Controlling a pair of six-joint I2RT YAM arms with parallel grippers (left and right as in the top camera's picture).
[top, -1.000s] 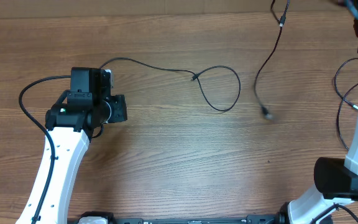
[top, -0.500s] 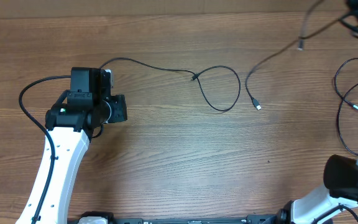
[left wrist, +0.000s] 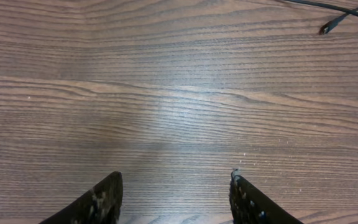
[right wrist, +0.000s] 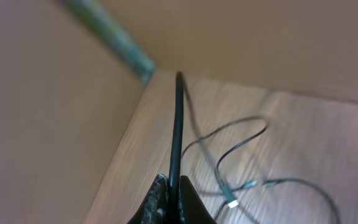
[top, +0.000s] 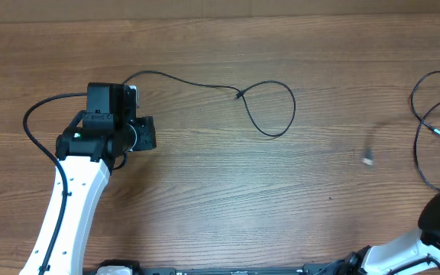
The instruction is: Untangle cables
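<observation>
Right gripper (right wrist: 171, 200) pinches a thin black cable (right wrist: 178, 124) tight between closed fingers, loose cables (right wrist: 241, 142) curling on the wooden table (right wrist: 328, 143) beyond. Left gripper (left wrist: 176, 199) hovers with fingers spread over bare wood, a looped cable (top: 293, 111) lying on the table well to its right.

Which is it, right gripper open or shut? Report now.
Shut. In the right wrist view the right gripper is clamped tight on a thin black cable, which runs up from between its jaws.
</observation>
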